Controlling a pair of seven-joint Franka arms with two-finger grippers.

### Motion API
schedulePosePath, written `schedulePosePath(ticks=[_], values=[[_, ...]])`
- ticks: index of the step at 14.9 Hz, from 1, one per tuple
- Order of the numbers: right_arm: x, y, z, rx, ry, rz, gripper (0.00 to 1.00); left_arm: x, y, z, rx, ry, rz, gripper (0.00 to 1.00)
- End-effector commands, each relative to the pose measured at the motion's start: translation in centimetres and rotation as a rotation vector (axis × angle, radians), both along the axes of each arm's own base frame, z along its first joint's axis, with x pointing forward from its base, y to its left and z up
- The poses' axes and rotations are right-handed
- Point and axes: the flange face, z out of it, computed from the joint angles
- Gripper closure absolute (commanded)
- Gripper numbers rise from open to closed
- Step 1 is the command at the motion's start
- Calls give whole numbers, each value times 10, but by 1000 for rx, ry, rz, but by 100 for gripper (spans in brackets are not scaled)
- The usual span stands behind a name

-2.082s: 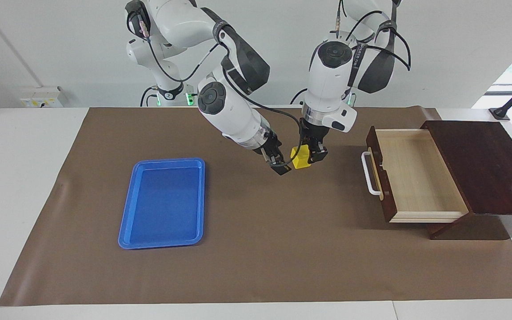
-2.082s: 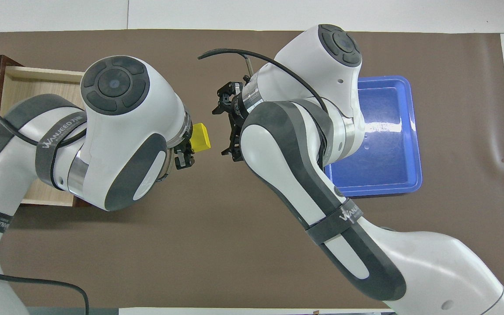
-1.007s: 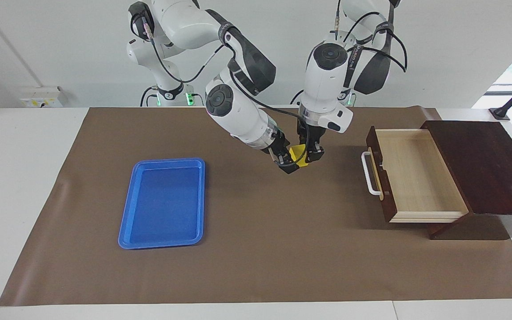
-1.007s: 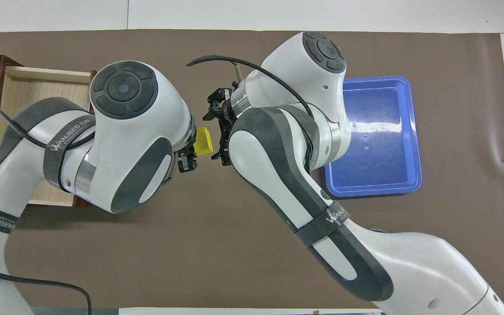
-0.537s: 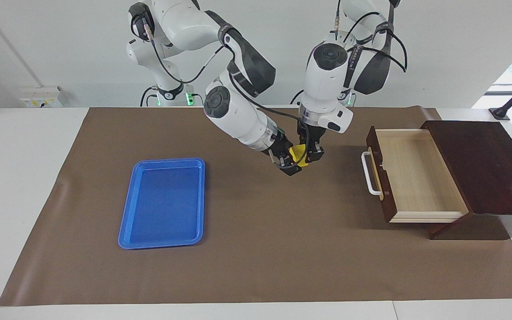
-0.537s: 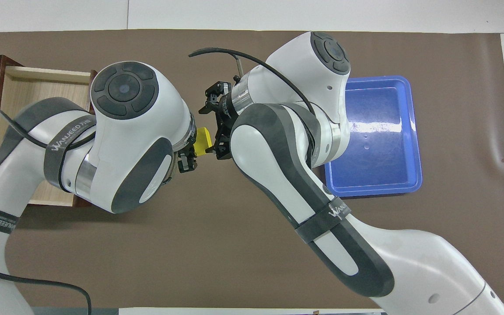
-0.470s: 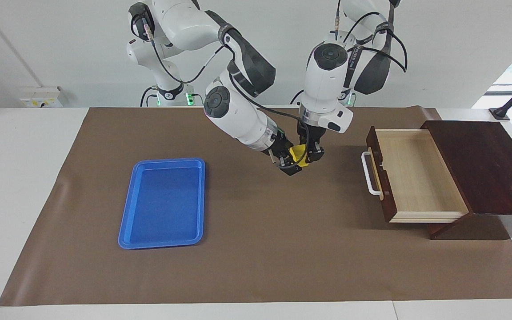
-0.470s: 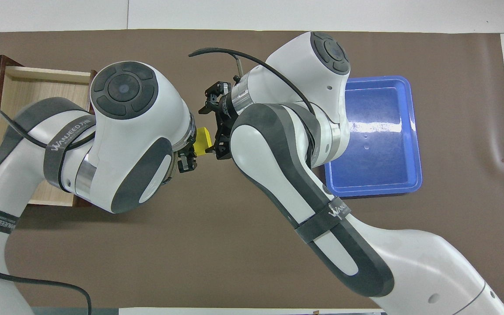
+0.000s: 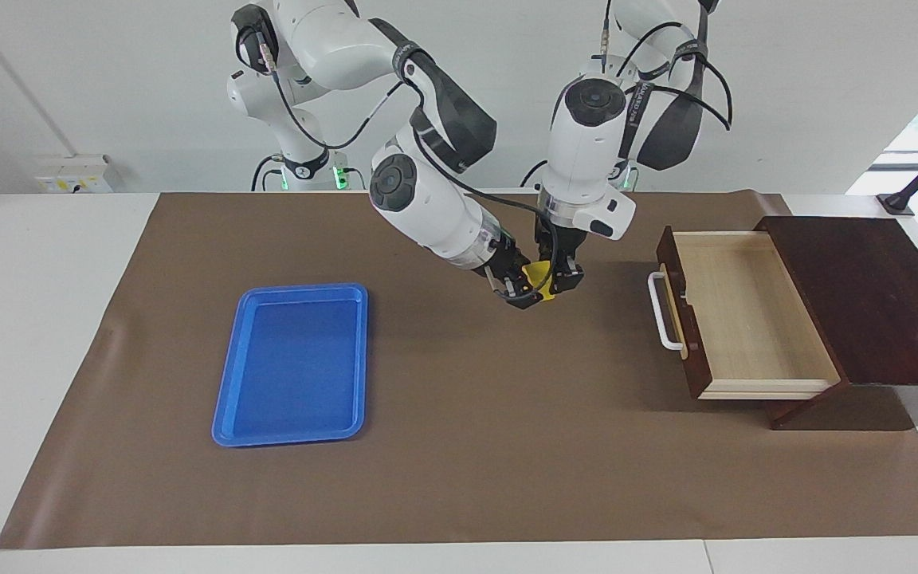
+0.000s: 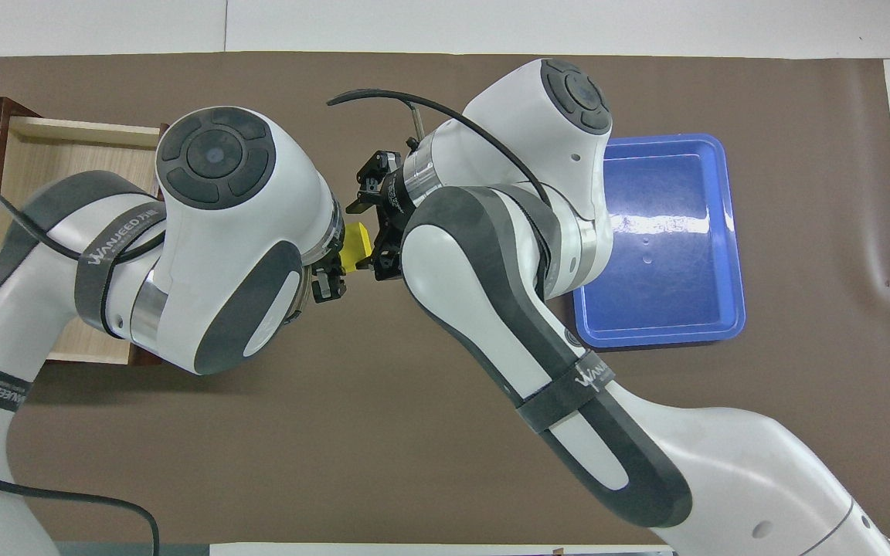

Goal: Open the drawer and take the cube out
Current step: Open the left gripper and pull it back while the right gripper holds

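Note:
The small yellow cube (image 9: 537, 274) hangs in the air over the brown mat, between the drawer and the blue tray. My left gripper (image 9: 556, 279) points down and is shut on it. My right gripper (image 9: 524, 293) comes in at a slant from the tray's side. It is open, with one finger on each side of the cube. In the overhead view the cube (image 10: 354, 245) shows between my left gripper (image 10: 333, 272) and my right gripper (image 10: 372, 238). The dark wooden drawer (image 9: 746, 319) is pulled out, and what shows of its pale inside is bare.
The drawer's box (image 9: 865, 295) stands at the left arm's end of the table, the white handle (image 9: 662, 312) facing the middle. A flat blue tray (image 9: 292, 363) lies empty toward the right arm's end. A brown mat (image 9: 467, 446) covers the table.
My right gripper has moved in toward the cube until its open fingers straddle it. My left gripper has kept hold of the cube and barely shifted.

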Motion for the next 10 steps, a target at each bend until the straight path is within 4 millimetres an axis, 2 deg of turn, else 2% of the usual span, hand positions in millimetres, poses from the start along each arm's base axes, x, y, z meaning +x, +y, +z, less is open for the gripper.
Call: schedulePosePath(ticks=[1,2,5,6,7,8,10], values=[[6,2,1,10,0,-23,76,-7,-2,1,-6,-1,-17,100],[6,2,0,3,-4,-14,100,-6,-1,1,-6,-1,-15,100],[4,4,0,-7,-41,27,100,-6,-1,1,-6,-1,-15,100],[4,4,0,-8,-40,26,100,-7,-2,1,-6,-1,-18,94],[4,3,0,-9,-37,25,100,-6,0,1,-5,0,-15,32],[5,3,0,-8,-38,24,100,-5,3,1,-3,3,-21,0],[4,4,0,-8,-40,24,100,-3,11,-2,4,13,-60,0]])
